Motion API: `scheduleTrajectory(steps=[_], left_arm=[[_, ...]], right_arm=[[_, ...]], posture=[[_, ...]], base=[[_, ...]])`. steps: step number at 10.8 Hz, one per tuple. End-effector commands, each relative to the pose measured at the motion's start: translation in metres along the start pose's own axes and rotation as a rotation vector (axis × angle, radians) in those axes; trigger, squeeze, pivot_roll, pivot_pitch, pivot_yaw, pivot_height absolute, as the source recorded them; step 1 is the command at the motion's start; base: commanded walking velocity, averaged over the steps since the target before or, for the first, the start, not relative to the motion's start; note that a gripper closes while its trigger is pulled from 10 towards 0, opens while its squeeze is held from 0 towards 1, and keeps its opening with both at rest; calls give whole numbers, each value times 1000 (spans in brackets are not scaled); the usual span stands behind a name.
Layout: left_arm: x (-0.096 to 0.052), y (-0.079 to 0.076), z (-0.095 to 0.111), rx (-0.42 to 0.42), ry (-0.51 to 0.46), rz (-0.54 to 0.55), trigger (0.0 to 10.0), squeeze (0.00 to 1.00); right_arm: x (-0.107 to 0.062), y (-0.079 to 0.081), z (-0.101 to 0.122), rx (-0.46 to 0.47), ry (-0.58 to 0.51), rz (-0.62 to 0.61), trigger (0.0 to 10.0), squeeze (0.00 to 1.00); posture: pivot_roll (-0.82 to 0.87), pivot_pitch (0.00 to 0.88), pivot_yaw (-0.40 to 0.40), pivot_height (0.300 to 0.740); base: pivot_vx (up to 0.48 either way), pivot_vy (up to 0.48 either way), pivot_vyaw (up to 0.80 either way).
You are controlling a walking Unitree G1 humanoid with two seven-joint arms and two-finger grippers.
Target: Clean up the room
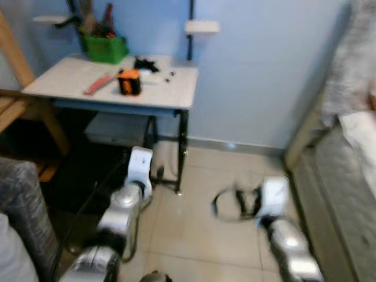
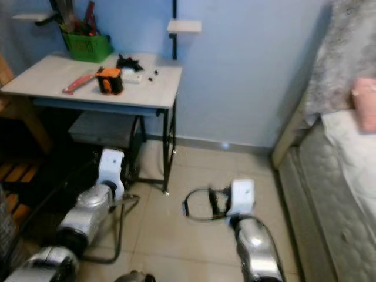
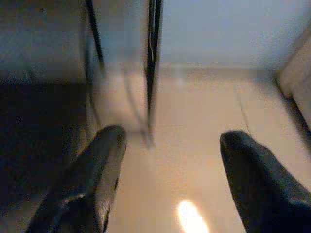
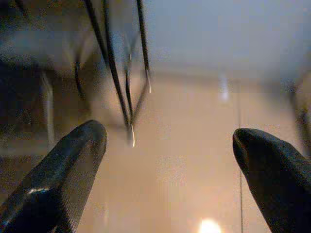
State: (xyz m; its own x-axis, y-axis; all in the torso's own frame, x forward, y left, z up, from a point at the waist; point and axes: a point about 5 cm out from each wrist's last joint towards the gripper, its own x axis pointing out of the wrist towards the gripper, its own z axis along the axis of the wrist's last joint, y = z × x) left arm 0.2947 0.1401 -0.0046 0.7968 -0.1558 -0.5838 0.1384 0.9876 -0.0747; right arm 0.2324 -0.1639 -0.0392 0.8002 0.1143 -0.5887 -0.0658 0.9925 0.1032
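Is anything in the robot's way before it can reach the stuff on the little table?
Nothing visible blocks it. Both grippers, the left and the right, are open and low over bare tile floor. The orange object sits on the table ahead, higher up.

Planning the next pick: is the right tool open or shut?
Open. In the right wrist view the right tool's two black fingers stand wide apart, bare floor between.

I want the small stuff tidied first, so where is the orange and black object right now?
The orange and black object sits on the white table to the robot's front left, between a red flat tool and small black items, in front of the green basket.
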Motion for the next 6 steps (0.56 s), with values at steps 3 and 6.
scheduleTrajectory(steps=[3,6], left_arm=[[-23,-17,-101,40,414,31,10000,0],[-30,-7,-114,64,481,79,10000,0]], right_arm=[[-12,-9,-60,9,348,-82,10000,0],[-17,-10,-74,-50,487,-52,10000,0]], posture=[[-52,0,6,740],[-62,0,-8,740]], base=[[0,0,0],[0,0,0]])
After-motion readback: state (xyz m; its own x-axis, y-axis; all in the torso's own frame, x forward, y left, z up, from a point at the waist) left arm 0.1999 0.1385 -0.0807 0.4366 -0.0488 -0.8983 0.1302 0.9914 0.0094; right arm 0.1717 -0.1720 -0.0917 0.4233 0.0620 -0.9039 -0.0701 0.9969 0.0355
